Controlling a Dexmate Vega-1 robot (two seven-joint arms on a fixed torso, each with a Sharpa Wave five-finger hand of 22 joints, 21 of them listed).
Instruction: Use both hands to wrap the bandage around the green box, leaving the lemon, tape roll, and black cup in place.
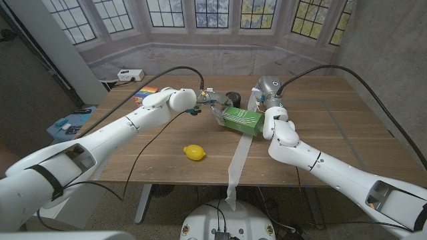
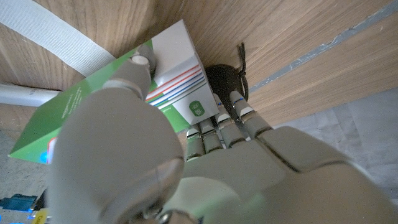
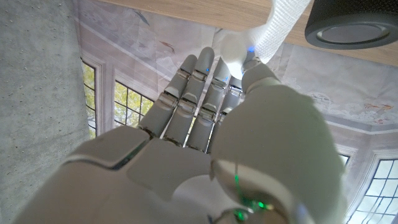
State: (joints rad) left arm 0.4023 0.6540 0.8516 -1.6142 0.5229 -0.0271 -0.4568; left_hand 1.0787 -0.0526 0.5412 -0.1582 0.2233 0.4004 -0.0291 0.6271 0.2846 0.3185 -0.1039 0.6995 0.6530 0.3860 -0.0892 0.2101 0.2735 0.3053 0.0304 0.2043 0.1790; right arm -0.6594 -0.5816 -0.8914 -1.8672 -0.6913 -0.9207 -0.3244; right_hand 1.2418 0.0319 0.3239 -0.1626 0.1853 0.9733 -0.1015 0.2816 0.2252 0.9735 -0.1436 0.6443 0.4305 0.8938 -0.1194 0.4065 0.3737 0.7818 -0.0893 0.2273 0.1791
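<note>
Wooden table (image 1: 347,127): left hand (image 1: 203,101) grips green box (image 1: 241,120); right hand (image 1: 263,100) pinches bandage (image 1: 238,160), half-hidden.

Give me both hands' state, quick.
Left hand: grips the green box.
Right hand: pinches the bandage.

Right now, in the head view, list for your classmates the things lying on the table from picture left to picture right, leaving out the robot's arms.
Colourful box → lemon → black cup → green box with the bandage trailing off the near edge.
</note>
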